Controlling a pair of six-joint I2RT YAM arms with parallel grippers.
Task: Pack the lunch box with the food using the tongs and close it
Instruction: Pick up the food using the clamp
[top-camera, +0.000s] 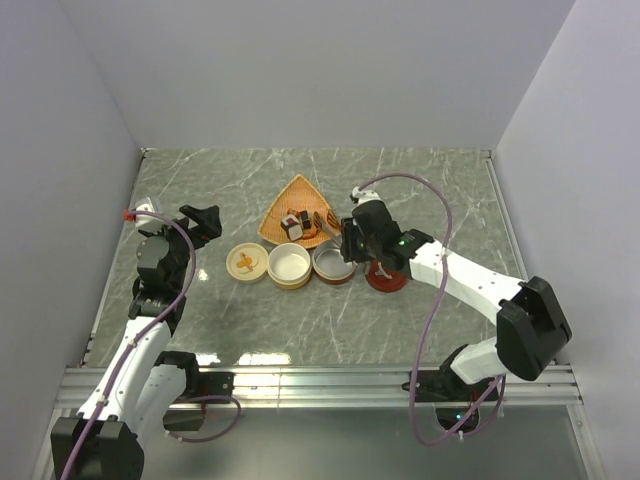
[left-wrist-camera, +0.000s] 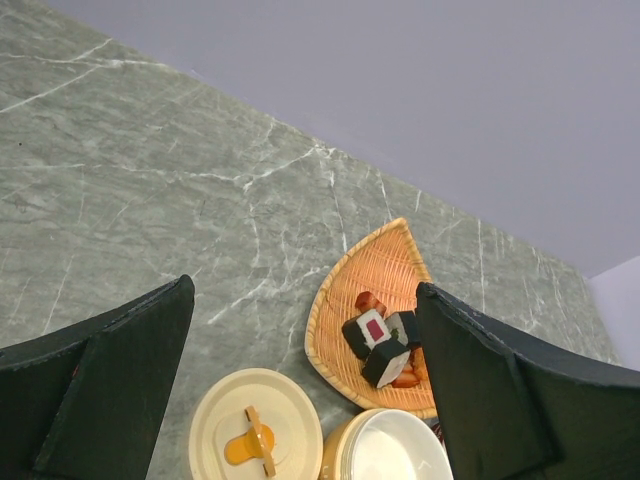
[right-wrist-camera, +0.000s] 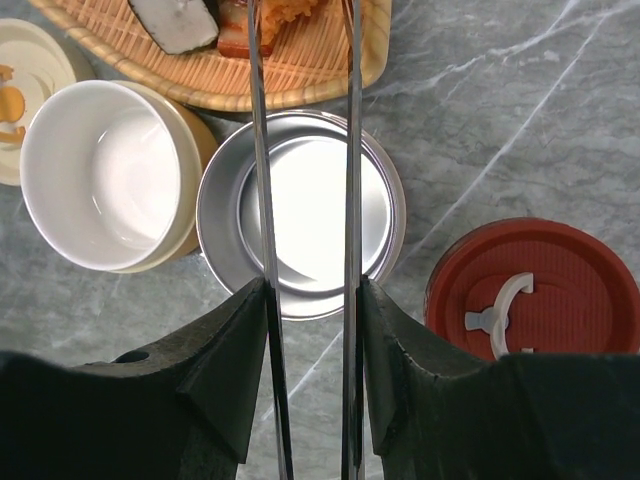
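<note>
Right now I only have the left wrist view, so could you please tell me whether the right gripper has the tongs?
Observer: Yes, the right gripper is clamped on the tongs, one arm against each finger.
Operator: Thank you; where do they point?
Observer: They run across an empty metal bowl toward the basket; their tips are out of the wrist frame.
Operator: Is anything beside that bowl?
Observer: A red lid lies next to it, handle up, not touching it.
</note>
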